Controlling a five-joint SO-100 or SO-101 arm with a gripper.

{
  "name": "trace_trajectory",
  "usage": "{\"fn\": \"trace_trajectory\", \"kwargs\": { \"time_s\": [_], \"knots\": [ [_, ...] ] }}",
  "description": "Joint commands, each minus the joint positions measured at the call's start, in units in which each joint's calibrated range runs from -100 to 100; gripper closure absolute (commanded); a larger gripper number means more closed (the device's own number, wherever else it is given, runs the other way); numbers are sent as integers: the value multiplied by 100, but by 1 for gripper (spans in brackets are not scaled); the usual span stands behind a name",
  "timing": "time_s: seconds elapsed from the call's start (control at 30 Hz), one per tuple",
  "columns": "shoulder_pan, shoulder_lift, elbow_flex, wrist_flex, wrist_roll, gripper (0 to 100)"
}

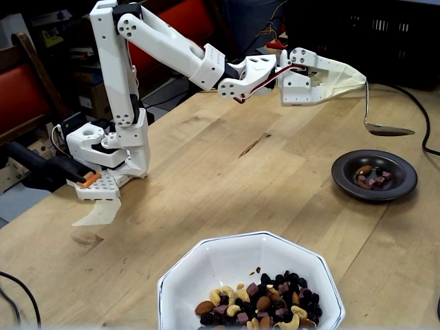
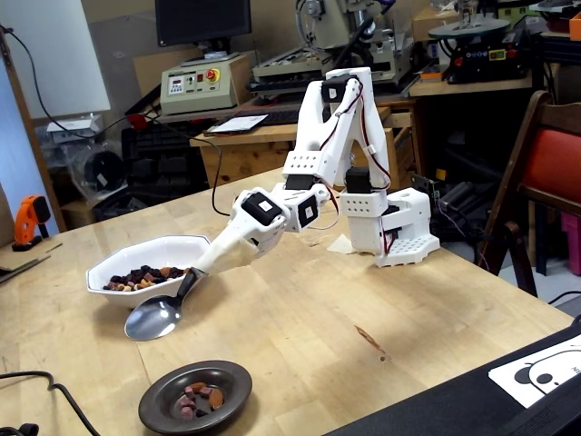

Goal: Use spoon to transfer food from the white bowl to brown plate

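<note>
spoon [image 2: 154, 318] above table, between white bowl [image 2: 136, 263] and brown plate [image 2: 195, 397]

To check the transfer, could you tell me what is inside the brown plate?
A few food pieces lie in the brown plate: an almond and pinkish cubes. Nothing covers them.

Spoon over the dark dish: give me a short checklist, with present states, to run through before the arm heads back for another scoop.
1. Spoon emptied: ok, tilted, nothing visible in it.
2. Food landed in the brown plate: ok, a few pieces lie inside.
3. Spills on the table around the plate: ok, none visible in both fixed views.
4. Pincer firm on the spoon handle: cannot tell, a covering hides the tips.
5. White bowl has food left: ok.
</note>
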Motion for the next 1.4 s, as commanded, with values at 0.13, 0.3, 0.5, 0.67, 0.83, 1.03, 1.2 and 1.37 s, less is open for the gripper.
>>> {"fn": "trace_trajectory", "kwargs": {
  "time_s": [0.13,0.3,0.5,0.67,0.83,1.03,1.2,1.37],
  "knots": [
    [9,-135,-346,-34,200,98],
    [2,-169,-355,-18,190,98],
    [2,-794,-275,-3,-435,98],
    [17,-1213,167,-3,-991,98],
    [17,-1855,742,-3,-1319,98],
    [358,-2719,1291,13,-1548,98],
    [676,-3250,1450,543,-1714,98],
    [958,-3806,1433,1484,-1880,98]
  ]
}}
